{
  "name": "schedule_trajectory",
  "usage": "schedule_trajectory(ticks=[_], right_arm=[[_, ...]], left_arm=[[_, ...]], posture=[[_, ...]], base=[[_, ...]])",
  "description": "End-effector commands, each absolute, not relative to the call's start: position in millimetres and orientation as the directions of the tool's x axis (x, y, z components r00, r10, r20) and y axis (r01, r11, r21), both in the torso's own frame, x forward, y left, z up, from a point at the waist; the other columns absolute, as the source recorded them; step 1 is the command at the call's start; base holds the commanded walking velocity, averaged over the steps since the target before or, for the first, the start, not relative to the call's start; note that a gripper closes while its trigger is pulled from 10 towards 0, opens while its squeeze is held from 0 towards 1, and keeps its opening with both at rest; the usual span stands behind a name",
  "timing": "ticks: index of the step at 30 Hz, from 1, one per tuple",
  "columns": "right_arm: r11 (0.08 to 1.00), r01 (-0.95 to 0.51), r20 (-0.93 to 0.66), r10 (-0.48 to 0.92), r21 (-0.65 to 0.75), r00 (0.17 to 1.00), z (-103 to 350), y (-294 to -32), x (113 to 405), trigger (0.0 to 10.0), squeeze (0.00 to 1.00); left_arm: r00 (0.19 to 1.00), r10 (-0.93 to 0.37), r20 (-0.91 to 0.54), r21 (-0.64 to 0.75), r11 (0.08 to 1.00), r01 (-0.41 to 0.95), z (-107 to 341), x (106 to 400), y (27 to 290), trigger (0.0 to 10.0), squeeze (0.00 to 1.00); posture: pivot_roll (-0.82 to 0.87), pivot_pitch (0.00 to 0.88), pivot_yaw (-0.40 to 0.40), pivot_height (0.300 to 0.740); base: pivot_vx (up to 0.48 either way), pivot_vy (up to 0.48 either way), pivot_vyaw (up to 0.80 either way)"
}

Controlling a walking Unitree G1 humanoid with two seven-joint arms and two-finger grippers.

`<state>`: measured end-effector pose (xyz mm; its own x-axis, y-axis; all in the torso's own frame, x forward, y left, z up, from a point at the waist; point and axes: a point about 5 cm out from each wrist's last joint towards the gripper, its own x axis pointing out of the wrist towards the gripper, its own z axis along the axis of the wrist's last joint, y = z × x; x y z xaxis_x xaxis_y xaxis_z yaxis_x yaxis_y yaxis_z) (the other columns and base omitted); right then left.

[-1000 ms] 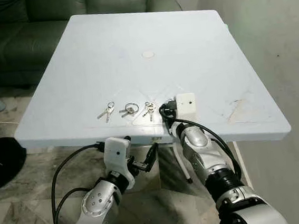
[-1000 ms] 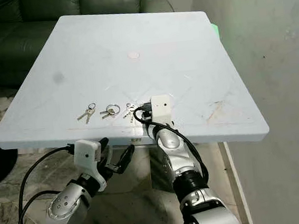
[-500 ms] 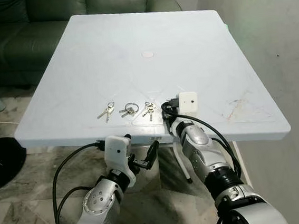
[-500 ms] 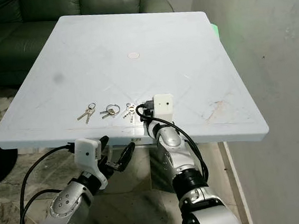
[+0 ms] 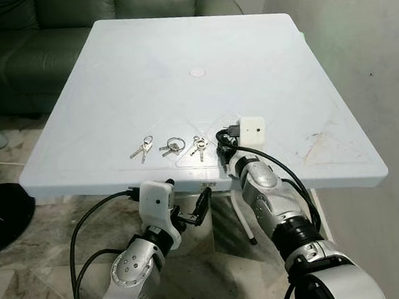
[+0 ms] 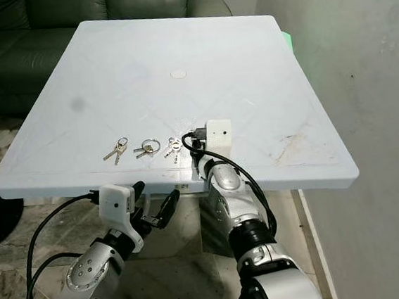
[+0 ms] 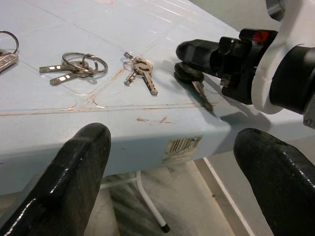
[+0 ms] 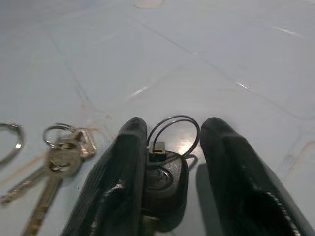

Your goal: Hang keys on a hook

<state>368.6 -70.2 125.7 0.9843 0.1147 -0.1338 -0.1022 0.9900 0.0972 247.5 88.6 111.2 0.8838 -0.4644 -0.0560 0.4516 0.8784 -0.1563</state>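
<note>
Black fingers of the left gripper (image 5: 192, 215) stand wide apart below the near edge of the table (image 5: 284, 71), holding nothing, level with the barcode sticker (image 7: 182, 145) on the rim. Just past that edge, on the pale blue plastic top, the right gripper (image 8: 170, 162) rests with its two fingers around a black-headed key (image 8: 165, 179). One finger touches the head, the other stands a little apart, so the grip looks not fully closed. A thin wire ring (image 8: 173, 129) rises from the head between the fingertips.

To its left lie three more bunches in a row: a small bunch (image 5: 198, 146) nearest, a bunch with a large ring (image 5: 172, 146), and another (image 5: 142, 148) beyond.

Such a key is likely light, rigid and flat, prone to slide on smooth plastic. The broad head gives the fingers most to pinch, leaving the ring free for a hook. Farther off sits a dark green sofa (image 5: 47, 37).
</note>
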Motion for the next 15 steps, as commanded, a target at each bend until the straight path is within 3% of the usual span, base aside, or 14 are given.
schedule_trajectory(ticks=[1, 2, 15], right_arm=[[0.994, -0.099, -0.155, 0.106, 0.056, 0.982, 124.3, -67.5, 369.2, 2.1, 0.0], [0.995, -0.091, -0.163, 0.097, 0.04, 0.982, 123.1, -68.1, 369.2, 0.0, 0.0], [0.993, -0.097, -0.148, 0.106, 0.065, 0.983, 123.8, -66.4, 367.9, 0.0, 0.0]], left_arm=[[0.886, -0.458, -0.07, -0.16, 0.882, 0.443, 108.9, 247.3, 88.6, 10.0, 0.0], [0.886, -0.458, -0.07, -0.159, 0.882, 0.443, 109.0, 247.4, 88.5, 10.0, 0.0], [0.887, -0.456, -0.068, -0.166, 0.882, 0.441, 109.0, 246.8, 88.3, 10.0, 0.0]], posture=[[0.07, 0.132, -0.08, 0.74], [0.07, 0.131, -0.079, 0.74], [0.07, 0.134, -0.081, 0.74]], base=[[0.0, 0.0, 0.0], [0.0, 0.0, 0.0], [0.0, 0.0, 0.0]])
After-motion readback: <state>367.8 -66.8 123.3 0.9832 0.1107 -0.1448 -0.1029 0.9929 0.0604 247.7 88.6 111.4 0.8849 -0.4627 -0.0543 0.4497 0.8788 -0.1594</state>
